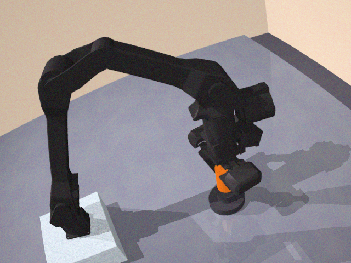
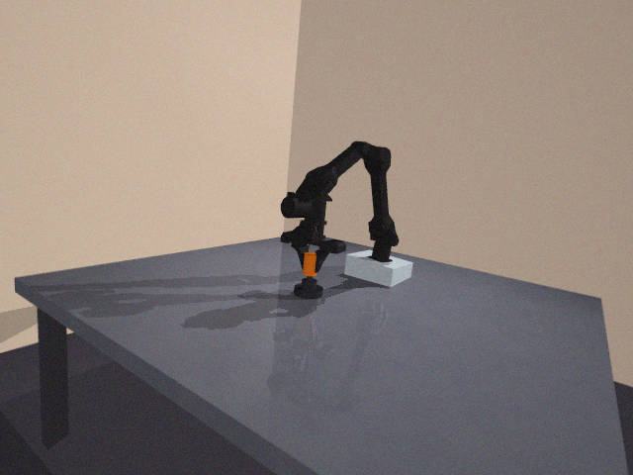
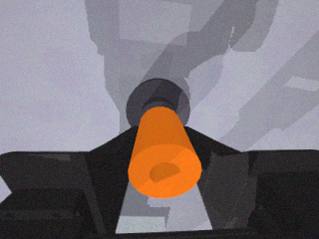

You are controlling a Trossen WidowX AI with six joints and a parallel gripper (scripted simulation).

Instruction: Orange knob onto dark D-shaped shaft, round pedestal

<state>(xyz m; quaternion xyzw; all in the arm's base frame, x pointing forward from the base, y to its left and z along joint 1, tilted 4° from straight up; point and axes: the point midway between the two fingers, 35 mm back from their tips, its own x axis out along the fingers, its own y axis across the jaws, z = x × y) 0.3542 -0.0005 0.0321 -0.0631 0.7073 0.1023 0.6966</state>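
Note:
The orange knob is an upright cylinder. My gripper is shut on it, one finger on each side. The dark round pedestal stands on the table directly under the knob. The knob's lower end is at the top of the pedestal's narrower raised part, well above the wide base. The wrist view shows a D-shaped hole in the knob's top face, its flat side toward the bottom of the view. The shaft's flat side and how far the shaft is inside the knob are hidden.
The arm's base stands on a pale block on the grey table. Shadows of the arm lie around the pedestal. Walls stand behind the table.

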